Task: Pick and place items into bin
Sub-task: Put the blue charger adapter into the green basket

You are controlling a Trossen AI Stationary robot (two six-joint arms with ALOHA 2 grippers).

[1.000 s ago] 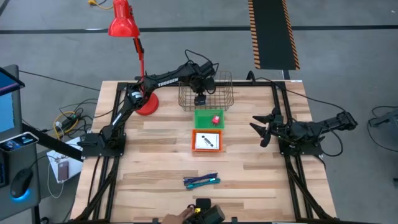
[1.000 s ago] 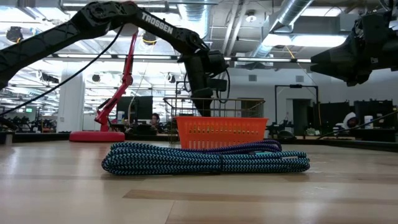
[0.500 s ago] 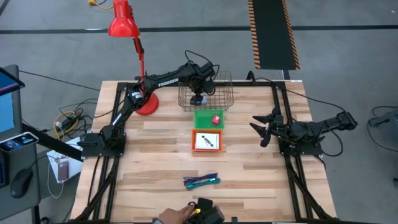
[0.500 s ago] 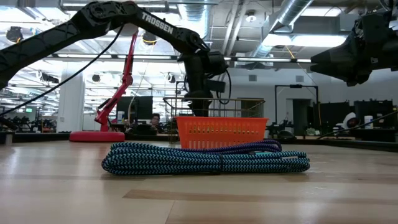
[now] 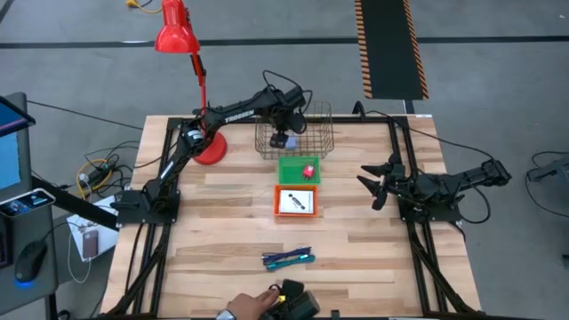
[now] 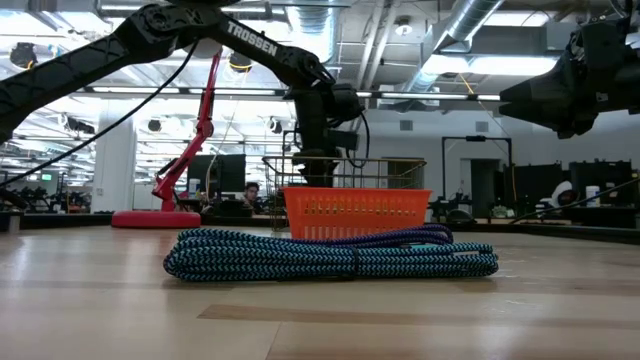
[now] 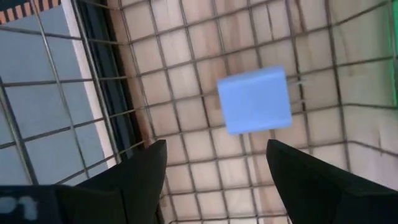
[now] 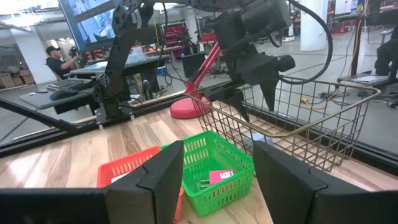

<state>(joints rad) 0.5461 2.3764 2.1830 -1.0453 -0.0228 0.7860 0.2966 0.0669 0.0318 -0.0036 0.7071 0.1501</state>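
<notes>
My left gripper hangs open over the wire basket at the table's far side. A light-blue block lies flat on the basket's wire floor, apart from the fingers, which stand wide above it. A red block rests in the green basket. A white card with a black mark lies in the orange tray. A coil of blue-green braided cord lies near the front edge. My right gripper waits open at the table's right side.
The red desk lamp stands on its round base left of the wire basket. A person's hand touches a black device at the table's near edge. Bare wood lies on both sides of the trays.
My left gripper has shifted slightly over the wire basket toward the far edge. The light-blue block now shows beneath it on the basket's floor. The person's hand at the near edge has moved a little.
</notes>
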